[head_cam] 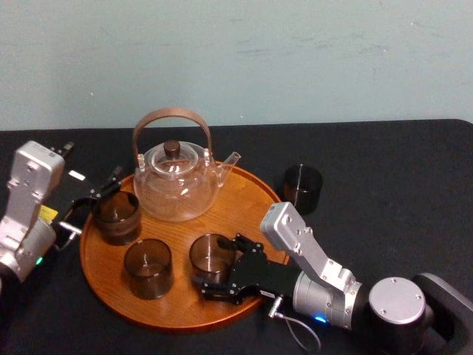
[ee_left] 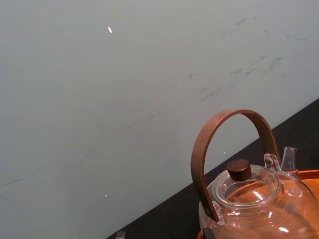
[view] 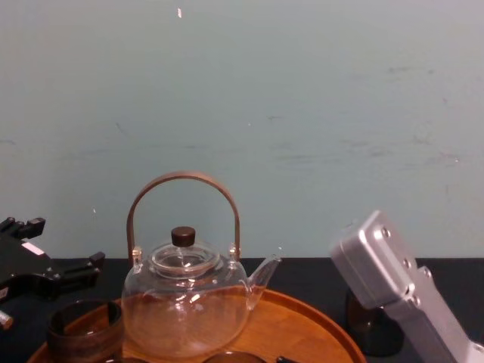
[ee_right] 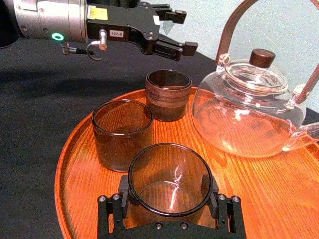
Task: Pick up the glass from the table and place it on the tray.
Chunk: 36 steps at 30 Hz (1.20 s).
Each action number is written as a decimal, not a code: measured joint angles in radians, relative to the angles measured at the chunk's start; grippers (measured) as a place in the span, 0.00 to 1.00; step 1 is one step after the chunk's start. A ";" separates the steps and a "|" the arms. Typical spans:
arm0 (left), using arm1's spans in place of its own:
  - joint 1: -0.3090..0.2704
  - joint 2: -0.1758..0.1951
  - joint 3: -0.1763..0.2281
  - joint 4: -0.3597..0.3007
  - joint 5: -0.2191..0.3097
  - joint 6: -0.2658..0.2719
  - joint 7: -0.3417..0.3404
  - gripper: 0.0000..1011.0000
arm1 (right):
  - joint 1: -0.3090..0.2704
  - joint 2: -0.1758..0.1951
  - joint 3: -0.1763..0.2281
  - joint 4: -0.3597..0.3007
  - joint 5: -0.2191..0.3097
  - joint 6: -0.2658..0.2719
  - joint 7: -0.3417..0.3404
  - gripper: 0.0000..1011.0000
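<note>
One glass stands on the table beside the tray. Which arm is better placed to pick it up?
Right. The dark glass stands on the table to the robot's right of the tray, nearer the right end effector. The left end effector is at the tray's left edge.

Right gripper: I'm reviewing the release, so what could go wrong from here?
1. The right gripper is shut on the glass, which stands near a second glass on the tray; opening wide or dragging sideways could knock either.
2. The left gripper hangs open close to the banded glass; a small move might tip it.
</note>
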 joint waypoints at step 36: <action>0.000 0.000 0.000 0.000 0.000 0.000 0.000 0.99 | -0.035 0.046 0.024 -0.086 0.025 -0.020 0.000 0.99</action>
